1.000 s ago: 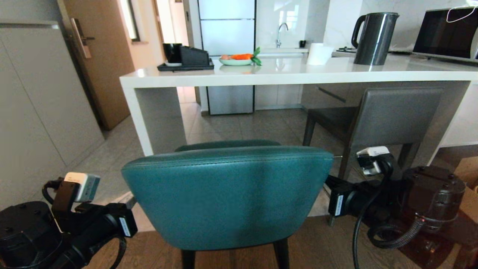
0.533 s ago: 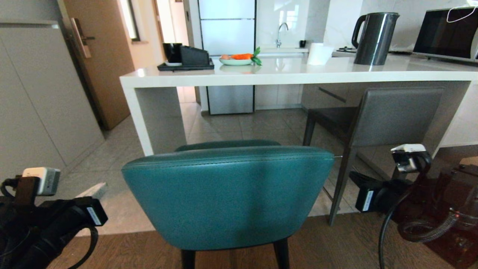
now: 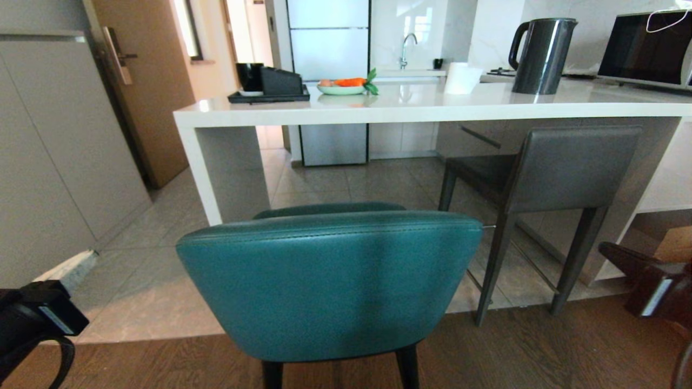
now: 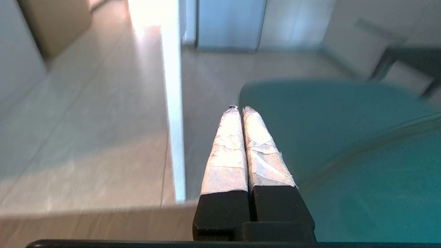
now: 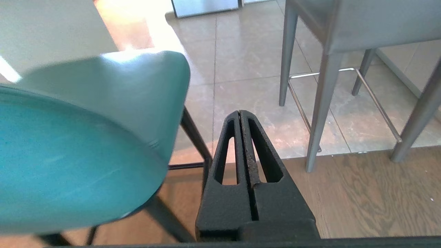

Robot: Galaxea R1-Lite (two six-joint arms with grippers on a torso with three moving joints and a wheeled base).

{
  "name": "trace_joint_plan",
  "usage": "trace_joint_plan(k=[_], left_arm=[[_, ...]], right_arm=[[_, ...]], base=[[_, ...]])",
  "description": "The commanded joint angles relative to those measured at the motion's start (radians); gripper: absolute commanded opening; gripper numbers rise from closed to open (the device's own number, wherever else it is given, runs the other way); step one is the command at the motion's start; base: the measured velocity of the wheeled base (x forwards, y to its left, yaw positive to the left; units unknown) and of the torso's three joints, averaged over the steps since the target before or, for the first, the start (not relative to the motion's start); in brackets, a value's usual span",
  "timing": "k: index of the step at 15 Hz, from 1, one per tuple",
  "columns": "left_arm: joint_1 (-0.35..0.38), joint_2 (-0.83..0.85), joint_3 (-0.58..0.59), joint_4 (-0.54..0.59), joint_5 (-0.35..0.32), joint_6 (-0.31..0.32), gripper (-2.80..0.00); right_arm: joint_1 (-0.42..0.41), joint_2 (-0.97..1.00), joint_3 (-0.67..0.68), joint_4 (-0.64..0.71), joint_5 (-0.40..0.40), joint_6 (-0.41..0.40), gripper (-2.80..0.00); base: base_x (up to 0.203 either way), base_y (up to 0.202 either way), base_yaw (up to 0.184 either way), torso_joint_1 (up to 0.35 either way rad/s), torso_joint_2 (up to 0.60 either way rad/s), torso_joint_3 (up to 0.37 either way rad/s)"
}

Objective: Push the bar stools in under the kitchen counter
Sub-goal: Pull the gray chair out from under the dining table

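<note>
Jaws pressed together and empty on both grippers, flanking the teal stool (image 3: 330, 281).

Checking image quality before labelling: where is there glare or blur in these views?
Head view: reflections on the kitchen counter. Left wrist view: bright glare on the floor, teal stool soft behind the shut left claw. Right wrist view: glare upper floor, teal stool edge blurred, right claw sharp.

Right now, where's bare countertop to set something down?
Free: the kitchen counter front strip; the patch between the white roll and the kettle. Crowded: the back edge, with the black tray and the bowl; the microwave fills the right end.
</note>
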Motion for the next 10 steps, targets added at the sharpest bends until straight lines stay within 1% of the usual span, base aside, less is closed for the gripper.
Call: trace_joint_plan(k=[1,2,3,5,6,7,9,10], left_arm=[[-0.040,-0.357,-0.124,0.466,-0.013,-0.002,-2.80],[-0.061,-0.452,-0.177,0.638,-0.022,-0.003,-2.80],[-0.077,-0.532,-0.217,0.750,-0.031,-0.003,-2.80],[-0.096,-0.652,-0.273,0.856,-0.040,-0.001,-2.80],[-0.100,-0.707,-0.315,0.923,-0.043,0.005,-2.80],[-0.105,-0.759,-0.365,1.022,-0.050,0.011,-2.80],[-0.108,-0.850,-0.412,1.180,-0.097,0.018,-2.80],[-0.099,-0.882,-0.421,1.227,-0.121,0.026,-2.80]], right_arm=[[-0.002,-0.295,-0.082,0.337,0.027,0.015,-2.80],[-0.002,-0.358,-0.102,0.410,0.043,0.020,-2.80],[-0.002,-0.415,-0.114,0.455,0.054,0.017,-2.80],[-0.005,-0.521,-0.138,0.540,0.061,-0.029,-2.80],[-0.009,-0.583,-0.162,0.611,0.062,-0.052,-2.80],[-0.014,-0.645,-0.196,0.704,0.062,-0.067,-2.80],[-0.042,-0.748,-0.262,0.883,0.063,-0.081,-2.80],[-0.060,-0.772,-0.295,0.941,0.050,-0.086,-2.80]], base=[[0.000,0.000,0.000,0.000,0.00,0.000],[0.000,0.000,0.000,0.000,0.00,0.000],[0.000,0.000,0.000,0.000,0.00,0.000],[0.000,0.000,0.000,0.000,0.00,0.000],[0.000,0.000,0.000,0.000,0.00,0.000],[0.000,0.000,0.000,0.000,0.00,0.000],[0.000,0.000,0.000,0.000,0.00,0.000],[0.000,0.000,0.000,0.000,0.00,0.000]])
